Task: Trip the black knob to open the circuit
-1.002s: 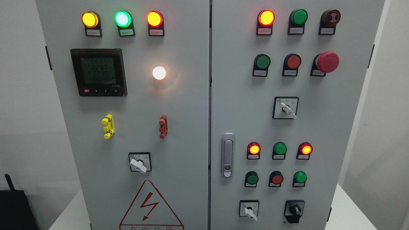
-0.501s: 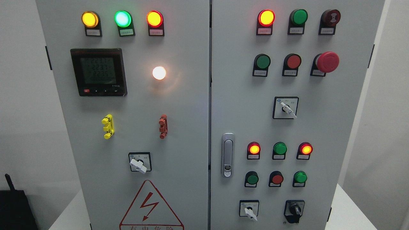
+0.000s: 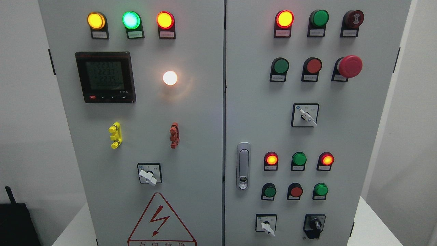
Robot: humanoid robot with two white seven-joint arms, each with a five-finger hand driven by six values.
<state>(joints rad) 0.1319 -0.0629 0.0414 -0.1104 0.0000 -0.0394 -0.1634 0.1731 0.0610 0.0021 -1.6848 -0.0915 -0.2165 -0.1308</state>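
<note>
A black rotary knob (image 3: 314, 224) sits at the bottom right of the grey control cabinet's right door (image 3: 259, 102), its handle standing close to upright. To its left is a white-handled selector switch (image 3: 266, 226). Neither of my hands nor arms shows in the head view.
The right door carries lit red lamps (image 3: 284, 19), green and red push buttons, a red mushroom stop button (image 3: 349, 66), another white selector (image 3: 306, 116) and a silver door latch (image 3: 243, 166). The left door has a digital meter (image 3: 105, 77), a white selector (image 3: 148, 175) and a warning triangle (image 3: 160, 220).
</note>
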